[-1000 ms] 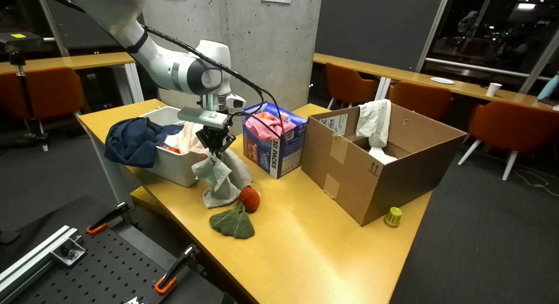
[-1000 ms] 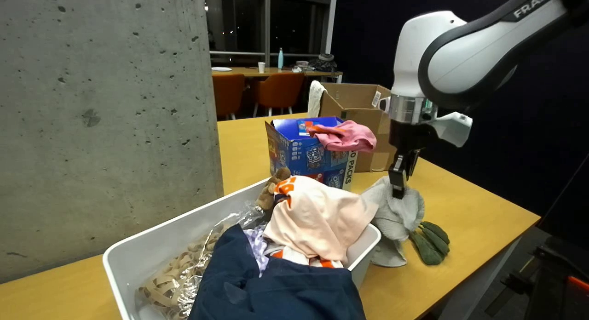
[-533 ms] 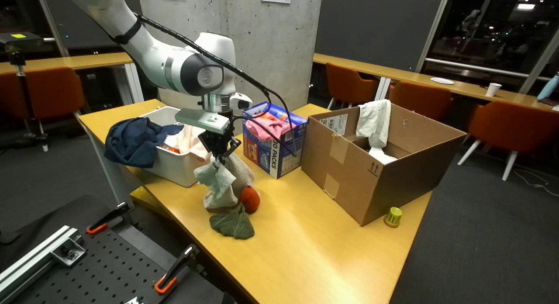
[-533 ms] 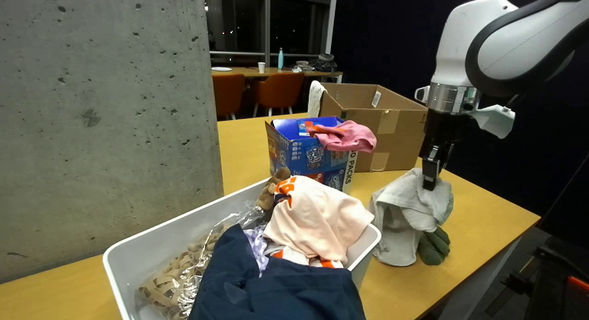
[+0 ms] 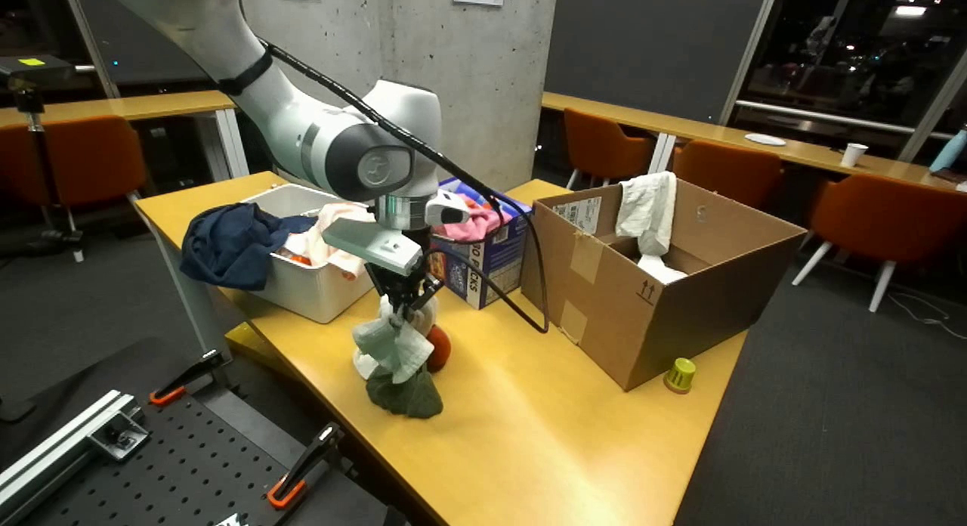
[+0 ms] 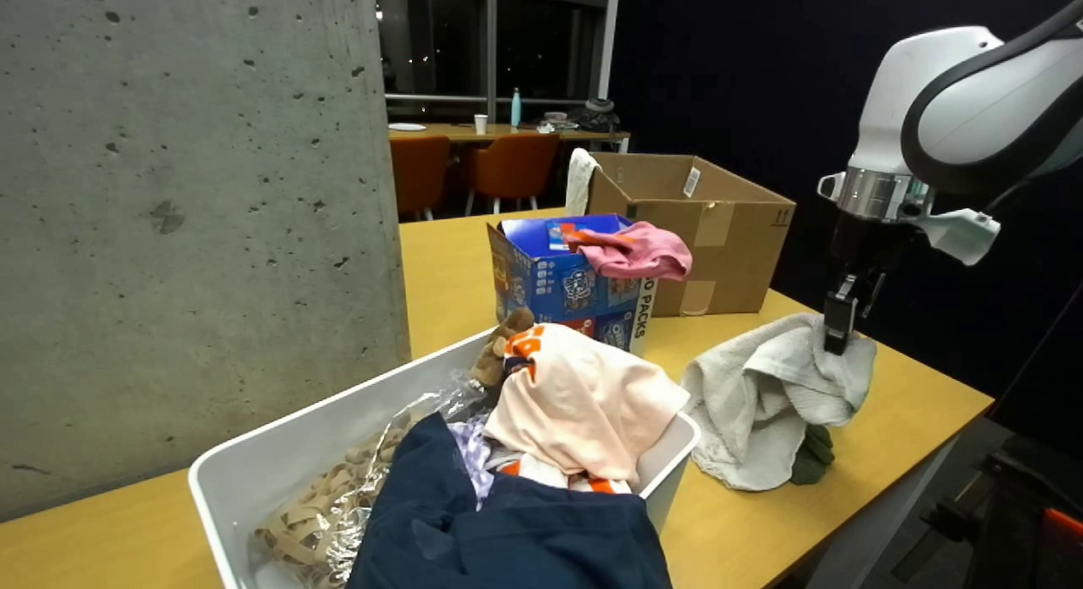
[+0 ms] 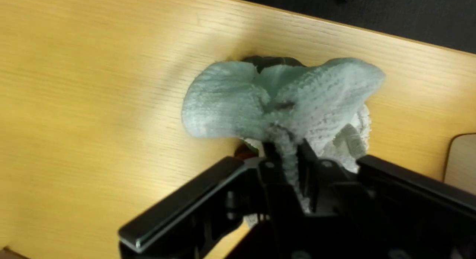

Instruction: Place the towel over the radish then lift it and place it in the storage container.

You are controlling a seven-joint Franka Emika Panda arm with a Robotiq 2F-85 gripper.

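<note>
- Robotiq gripper [image 7: 285, 149] clamped on a gathered fold of the towel [image 7: 225, 102], which hangs from the fingers and trails onto the wooden table [image 5: 529, 435].
- Toy radish [image 5: 406, 397] lying on the table: its green leaves [image 6: 814, 455] partly under the cloth, its red root [image 5: 440, 349] bare on one side.
- Draping seems to be the step in hand, partly done. To finish it well, shift the pinch over the root, toward the cardboard box [image 5: 604, 322], so the cloth spans root and leaves alike.
- Let go low; from higher up, the gathers might topple and slide off the rounded root.
- For the lift, straddle the root through the towel and reach deep; a shallow pinch would probably raise cloth alone.
- Storage container: most likely the white bin [image 5: 317, 293], though the sentence leaves the cardboard box possible.
- Towel: pale, soft, nubbly like terry, flaring into two lobes ahead of the fingers in the wrist view; thick enough, I judge, to blur the grip.
- Radish: a matte ball of a root and broad, creased leaves, apparently sewn fabric, so it should squash a little.
- Bin: smooth, seemingly hard plastic with rounded corners; limp navy cloth [image 6: 508, 530] and a peach garment [image 6: 584, 399] spill over its rim and could snag a low approach.
</note>
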